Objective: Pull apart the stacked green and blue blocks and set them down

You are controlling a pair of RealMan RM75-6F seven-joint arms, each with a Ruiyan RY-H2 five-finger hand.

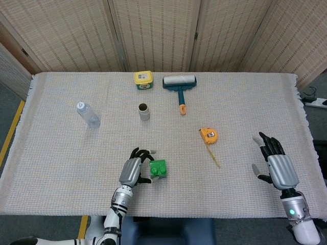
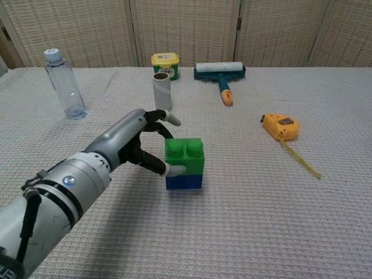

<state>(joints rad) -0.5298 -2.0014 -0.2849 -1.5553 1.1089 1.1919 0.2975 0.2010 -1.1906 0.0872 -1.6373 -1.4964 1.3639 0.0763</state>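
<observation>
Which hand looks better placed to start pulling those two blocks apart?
The left hand, probably: its fingers already touch the green block stacked on the blue block. The right hand hangs open far off.

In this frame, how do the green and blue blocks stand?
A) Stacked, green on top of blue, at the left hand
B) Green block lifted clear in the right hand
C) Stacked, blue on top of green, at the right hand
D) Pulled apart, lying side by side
A: in the chest view the green block sits on the blue block, with the left hand touching the stack; the right hand is far off, holding nothing.
</observation>
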